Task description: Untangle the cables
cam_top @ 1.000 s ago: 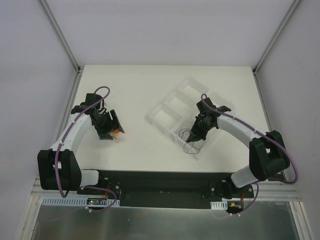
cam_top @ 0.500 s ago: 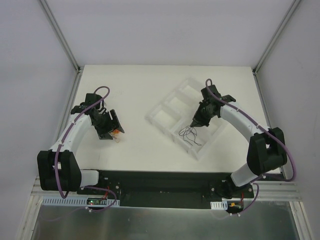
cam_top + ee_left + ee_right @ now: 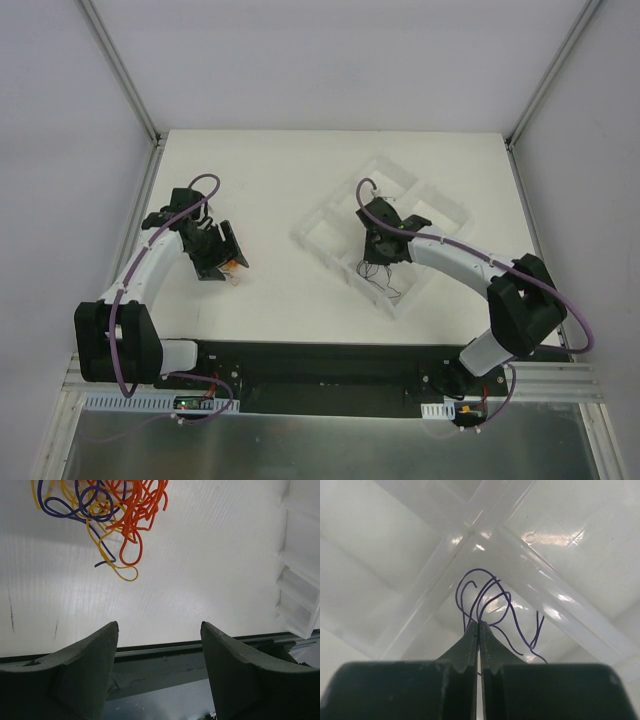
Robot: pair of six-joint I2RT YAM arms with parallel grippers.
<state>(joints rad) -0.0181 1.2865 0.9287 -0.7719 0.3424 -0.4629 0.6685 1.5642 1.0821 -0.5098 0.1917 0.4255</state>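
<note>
A tangle of thin orange, yellow and dark blue cables (image 3: 107, 515) lies on the white table at the left; in the top view it is a small orange bunch (image 3: 235, 264) beside my left gripper (image 3: 222, 257). That left gripper (image 3: 159, 630) is open and empty, apart from the tangle. My right gripper (image 3: 378, 254) is shut on thin dark blue cables (image 3: 490, 600) and holds them over a clear plastic tray (image 3: 330, 215); the strands (image 3: 385, 280) hang into a near compartment.
The clear tray (image 3: 560, 605) has several compartments split by raised walls and lies at an angle in the table's middle right. The table's dark front edge (image 3: 165, 650) shows under the left fingers. Grey walls enclose the sides and back.
My right gripper has carried the dark blue cables a little farther back over the tray. The left arm and the orange tangle have not moved.
</note>
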